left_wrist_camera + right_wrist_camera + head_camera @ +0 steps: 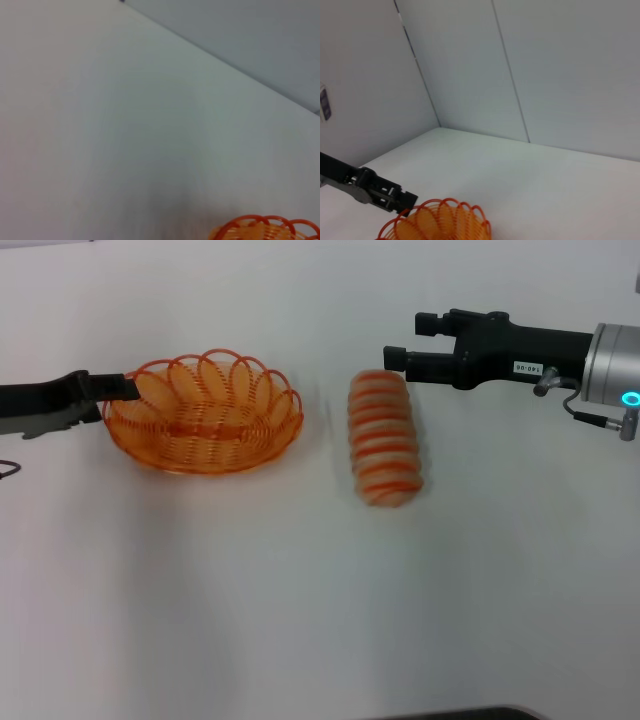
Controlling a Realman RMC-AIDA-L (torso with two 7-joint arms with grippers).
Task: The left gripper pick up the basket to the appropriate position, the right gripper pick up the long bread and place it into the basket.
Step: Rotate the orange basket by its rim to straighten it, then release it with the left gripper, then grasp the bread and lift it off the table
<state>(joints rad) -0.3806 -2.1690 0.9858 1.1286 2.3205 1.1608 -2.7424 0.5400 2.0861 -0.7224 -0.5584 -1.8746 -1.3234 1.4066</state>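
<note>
The orange wire basket (205, 420) sits on the white table at left centre. My left gripper (128, 388) reaches in from the left and is opening at the basket's left rim. The long bread (383, 440), pale tan with orange-red stripes, lies to the right of the basket, apart from it. My right gripper (402, 340) is open and empty, just beyond the bread's far end on its right side. The right wrist view shows the basket (440, 222) with the left gripper (406, 204) at its rim. The left wrist view shows only a bit of the basket's rim (265, 227).
The white table (250, 600) stretches bare in front of the basket and the bread. A grey panelled wall (530, 70) stands behind the table's far edge. A dark object (460, 713) edges in at the bottom of the head view.
</note>
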